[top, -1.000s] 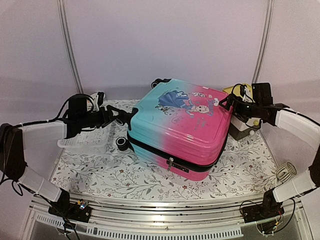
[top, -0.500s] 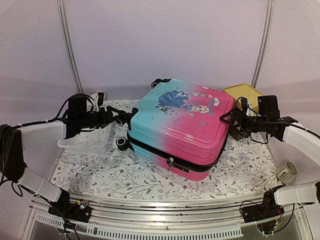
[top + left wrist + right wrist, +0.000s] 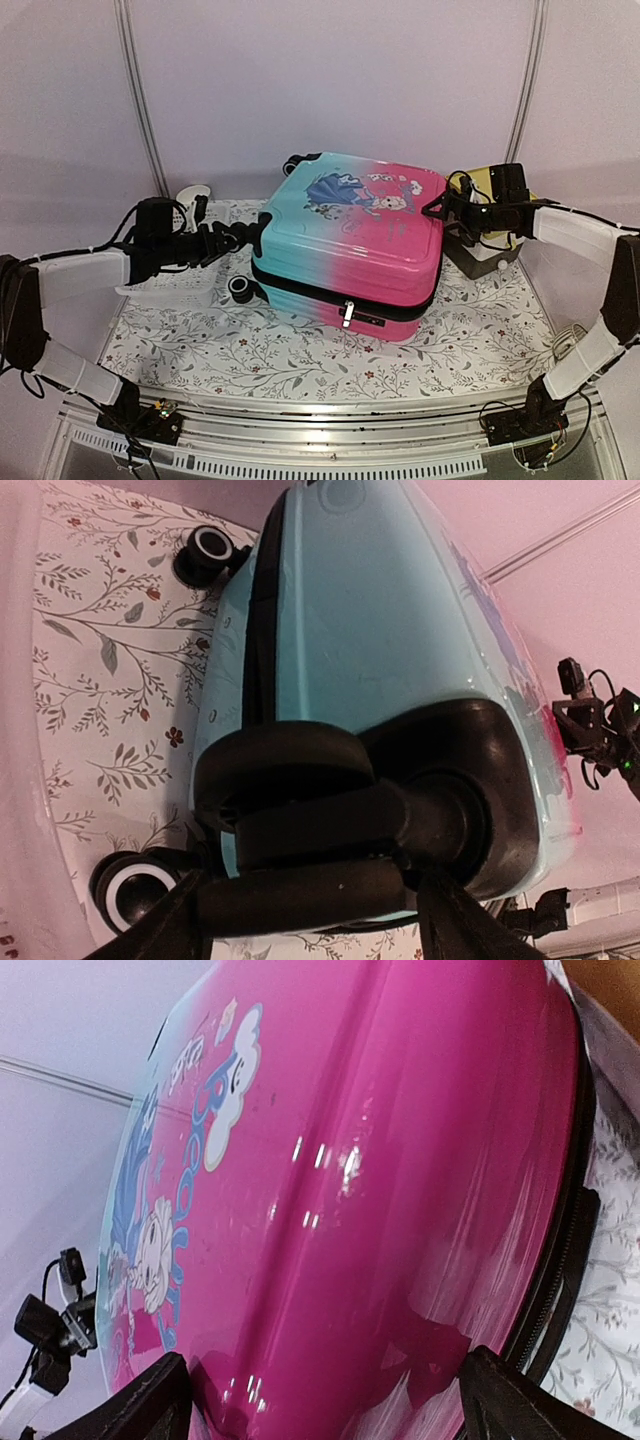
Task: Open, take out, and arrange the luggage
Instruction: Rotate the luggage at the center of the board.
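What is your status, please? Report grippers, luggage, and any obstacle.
Left gripper seemingly clamped on corner wheel of luggage. Right gripper open, at its pink side. Luggage flat, zipped closed. Yellow-topped box close behind right gripper.

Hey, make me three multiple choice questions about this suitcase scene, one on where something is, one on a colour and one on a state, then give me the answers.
1. Relative to the suitcase, where is the yellow-topped box?
A) on top of it
B) by its pink end, far right
C) at its turquoise end

2. What colour is the suitcase end at the left gripper?
A) pink
B) yellow
C) turquoise

3. What state is the suitcase in?
A) lying flat, zipped shut
B) open, lining showing
C) standing on its wheels

Answers:
1 B, the box sits behind the right gripper at the pink end.
2 C, the left wrist view shows turquoise shell.
3 A, the black zipper band runs closed around it.
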Action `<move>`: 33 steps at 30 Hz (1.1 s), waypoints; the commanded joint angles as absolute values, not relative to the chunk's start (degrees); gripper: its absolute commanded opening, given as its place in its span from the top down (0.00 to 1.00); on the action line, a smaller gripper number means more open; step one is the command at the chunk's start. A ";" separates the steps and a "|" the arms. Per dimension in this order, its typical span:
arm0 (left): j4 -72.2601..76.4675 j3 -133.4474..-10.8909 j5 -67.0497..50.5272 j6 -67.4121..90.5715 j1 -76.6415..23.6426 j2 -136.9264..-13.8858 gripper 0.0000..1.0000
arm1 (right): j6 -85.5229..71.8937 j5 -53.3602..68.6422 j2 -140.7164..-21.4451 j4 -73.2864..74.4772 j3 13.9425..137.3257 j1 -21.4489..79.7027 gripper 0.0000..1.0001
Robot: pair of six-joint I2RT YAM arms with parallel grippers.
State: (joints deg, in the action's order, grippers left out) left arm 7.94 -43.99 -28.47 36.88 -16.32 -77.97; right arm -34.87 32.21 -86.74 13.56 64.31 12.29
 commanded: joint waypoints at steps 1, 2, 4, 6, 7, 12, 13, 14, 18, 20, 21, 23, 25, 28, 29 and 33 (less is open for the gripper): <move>11.06 -42.10 -34.18 36.77 -19.18 -75.08 0.29 | -31.71 29.41 -90.97 7.16 68.80 13.89 0.05; 11.19 -41.64 -34.19 36.68 -19.22 -74.52 0.29 | -31.23 28.91 -90.48 7.48 68.82 13.91 0.04; 11.12 -40.75 -34.11 36.50 -19.17 -73.35 0.29 | -29.92 27.29 -88.53 7.98 67.98 13.91 0.01; 10.99 -40.09 -34.08 36.16 -19.23 -72.15 0.30 | -28.27 24.99 -85.87 8.96 66.08 13.89 0.00; 10.91 -39.82 -34.09 36.08 -19.27 -71.82 0.30 | -27.22 24.02 -84.32 9.23 64.84 13.89 0.01; 9.87 -39.09 -34.21 35.45 -19.29 -70.52 0.29 | -24.17 21.09 -75.03 10.24 56.89 13.93 0.01; 9.66 -38.96 -34.15 35.38 -19.25 -70.24 0.29 | -24.10 20.99 -73.15 11.32 56.11 13.88 0.01; 9.60 -38.86 -33.96 35.23 -19.25 -70.03 0.29 | -24.13 21.24 -72.19 12.53 55.51 13.89 0.01; 9.51 -38.55 -33.58 35.14 -19.40 -69.44 0.29 | -25.18 25.96 -68.65 15.10 52.66 13.97 0.00; 9.54 -38.54 -33.70 35.18 -19.34 -69.43 0.29 | -25.92 28.74 -67.40 14.58 51.12 13.91 0.00; 9.57 -38.58 -33.74 35.23 -19.34 -69.48 0.29 | -26.20 30.12 -67.19 14.10 50.52 13.96 0.00; 9.67 -38.58 -33.75 35.33 -19.41 -69.52 0.29 | -26.43 32.05 -67.82 12.92 49.85 13.97 0.00; 9.67 -38.75 -33.83 35.49 -19.49 -69.48 0.29 | -26.82 33.88 -69.85 11.47 49.73 13.89 0.00; 9.58 -38.85 -33.84 35.57 -19.65 -69.28 0.29 | -28.29 36.79 -74.15 6.98 50.06 13.93 0.02; 9.58 -38.85 -33.86 35.52 -19.77 -69.26 0.29 | -29.00 37.20 -75.58 5.55 50.39 13.96 0.02; 9.66 -38.50 -33.92 35.50 -20.12 -69.62 0.29 | -30.54 35.40 -82.53 2.26 54.89 13.89 0.03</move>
